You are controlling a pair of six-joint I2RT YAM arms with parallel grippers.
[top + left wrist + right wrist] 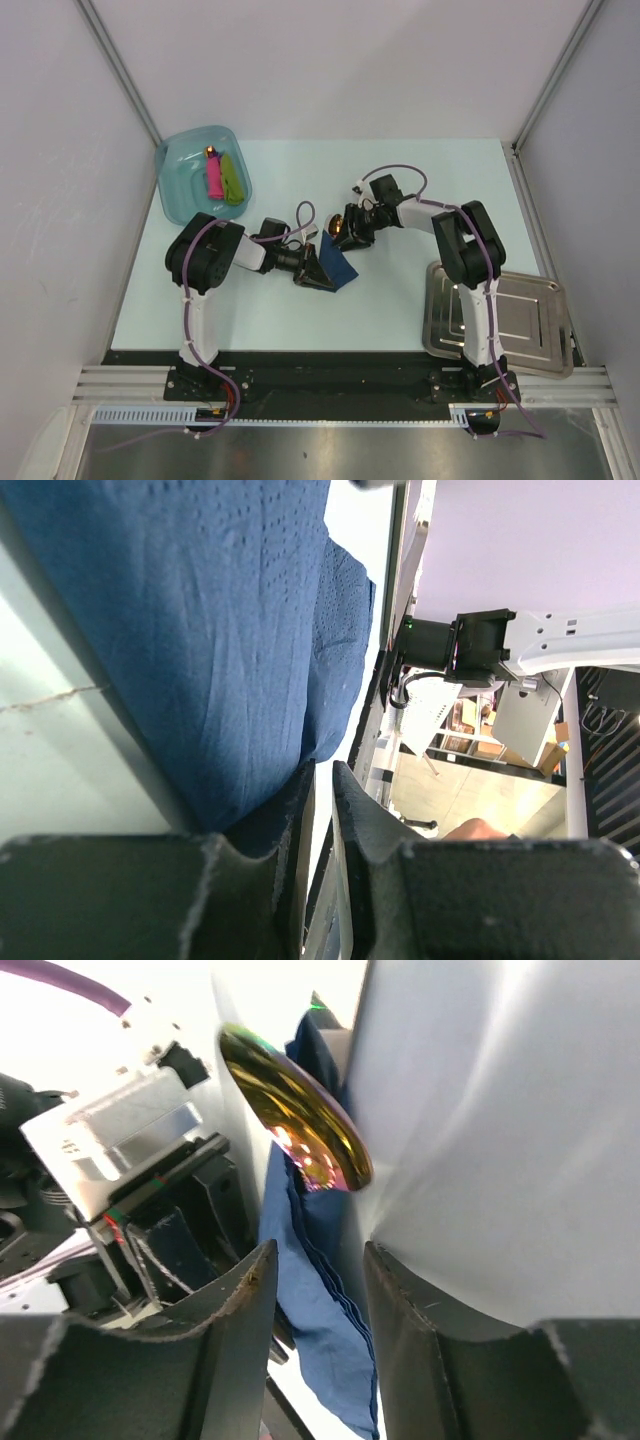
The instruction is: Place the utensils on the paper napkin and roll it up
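Shut beside the one thin navy-blue paper napkin (200,630), the left gripper (320,772) faces the right gripper (318,1250), jaws released, near one shiny orange-gold utensil (295,1110).

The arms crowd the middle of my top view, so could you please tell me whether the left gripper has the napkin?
Observer: No, the left wrist view shows the left gripper shut beside an edge of the napkin.
Operator: Thanks. How is the right gripper?
Observer: Its jaws stand apart, with napkin folds hanging between them.
Operator: Is a utensil close?
Observer: A rounded gold utensil shows just beyond its fingertips, overlapping the napkin.
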